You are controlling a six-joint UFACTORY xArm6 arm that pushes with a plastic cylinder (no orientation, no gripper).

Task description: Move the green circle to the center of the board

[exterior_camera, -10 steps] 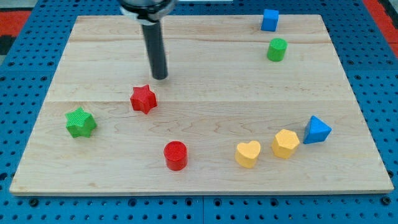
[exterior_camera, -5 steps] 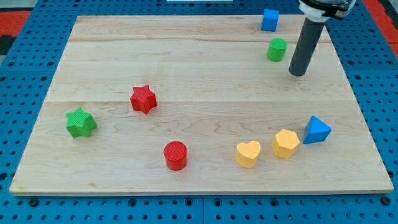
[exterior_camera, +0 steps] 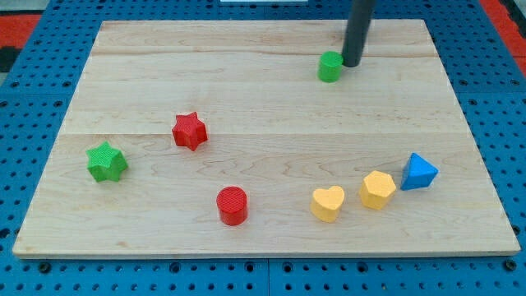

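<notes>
Green circle point(exterior_camera: 330, 67) just left of my tip point(exterior_camera: 352, 64), touching

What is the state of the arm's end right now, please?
No claw, only a rod: my tip holds nothing and sits against the green circle, on its right in the view.

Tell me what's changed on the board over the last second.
My tip crossed from beside the red star to the view's upper right and now sits against the green circle's right side. The circle has slid toward the view's left. The rod now hides the blue cube. The green star, red cylinder, yellow blocks and blue triangle stayed put.
</notes>
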